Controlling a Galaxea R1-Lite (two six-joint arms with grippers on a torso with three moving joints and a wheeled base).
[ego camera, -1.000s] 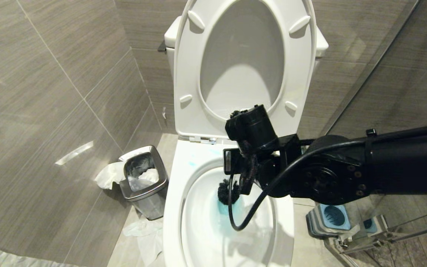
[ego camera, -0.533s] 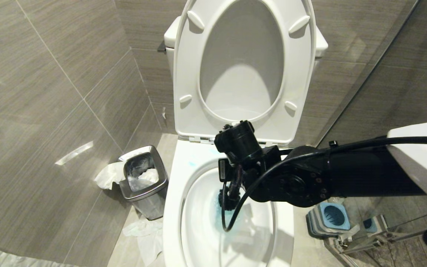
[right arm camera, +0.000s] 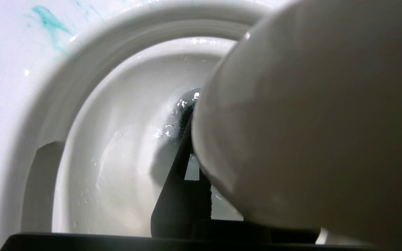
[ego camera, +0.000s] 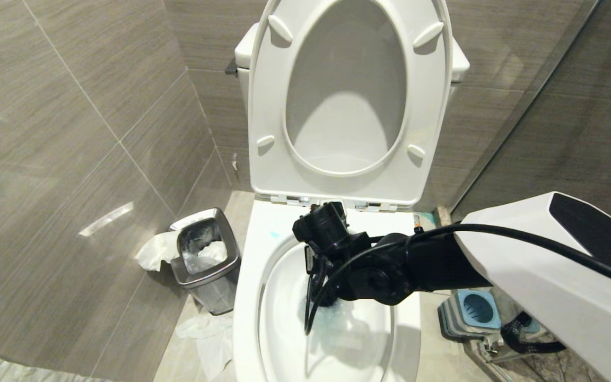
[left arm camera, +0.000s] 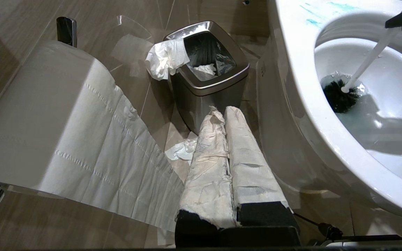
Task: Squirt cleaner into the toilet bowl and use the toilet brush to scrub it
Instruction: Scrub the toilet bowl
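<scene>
My right gripper (ego camera: 322, 268) is clamped on the toilet brush (left arm camera: 352, 81) near the handle's rounded top, the black bristle head well below it in the blue-tinted water of the toilet bowl (ego camera: 247, 297). The slim plastic handle looks light, stiff and probably slick when wet, so holding it high seems right.

Toilet bowl (ego camera: 247, 297): white ceramic, glossy, wet sheen inside; pale blue cleaner (left arm camera: 314, 21) smeared thin on the rim. Seat (ego camera: 268, 106): smooth white plastic, softer shine. Toilet brush (left arm camera: 365, 66): slick white plastic handle, coarse black bristles. Bin (left arm camera: 208, 90): brushed steel, satin finish, black plastic liner, crumpled tissue. Wall tiles (ego camera: 72, 132): grey-brown, glossy, fine linear grain. Toilet roll (left arm camera: 47, 122): soft quilted paper. Left gripper (left arm camera: 227, 167) fingers wrapped in wrinkled, scuffed white tape. Right arm shell (ego camera: 549, 276): glossy white plastic.
</scene>
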